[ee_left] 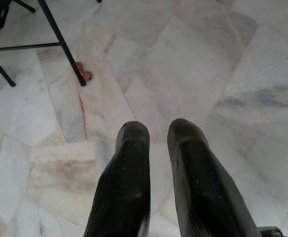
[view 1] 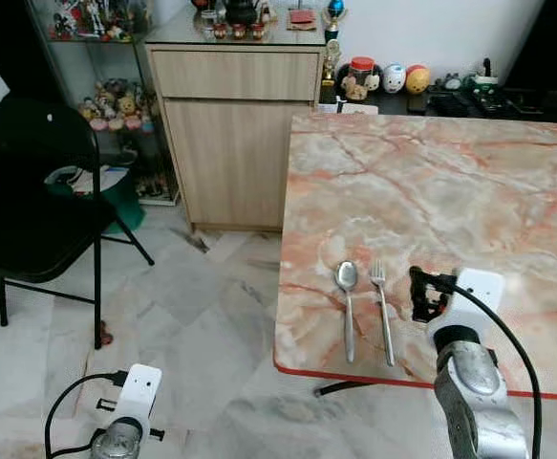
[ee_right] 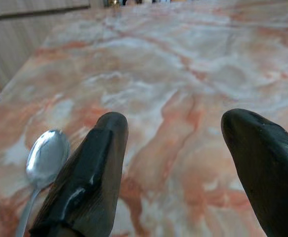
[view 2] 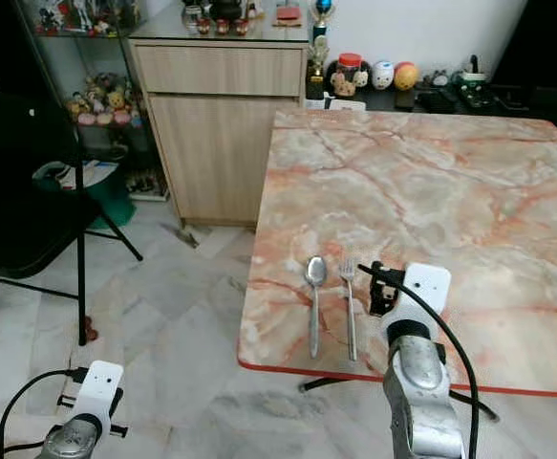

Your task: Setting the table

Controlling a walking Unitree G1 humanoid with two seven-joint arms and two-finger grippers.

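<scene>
A silver spoon (view 1: 346, 287) and a silver fork (view 1: 381, 298) lie side by side near the front edge of the marble table (view 1: 450, 182), handles toward me. My right gripper (view 1: 423, 287) hovers low over the table just right of the fork. It is open, with nothing between its fingers (ee_right: 99, 168). The right wrist view looks along those fingers and has the spoon bowl (ee_right: 46, 157) beside one of them. My left arm (view 1: 130, 411) hangs idle over the floor, its gripper (ee_left: 158, 133) partly open with a clear gap between the fingers.
A black folding chair (view 1: 39, 191) stands on the marble floor at the left. A wooden cabinet (view 1: 235, 124) sits behind the table's left corner, with figurines on a shelf beside it. Small ornaments (view 1: 393, 76) line the back wall.
</scene>
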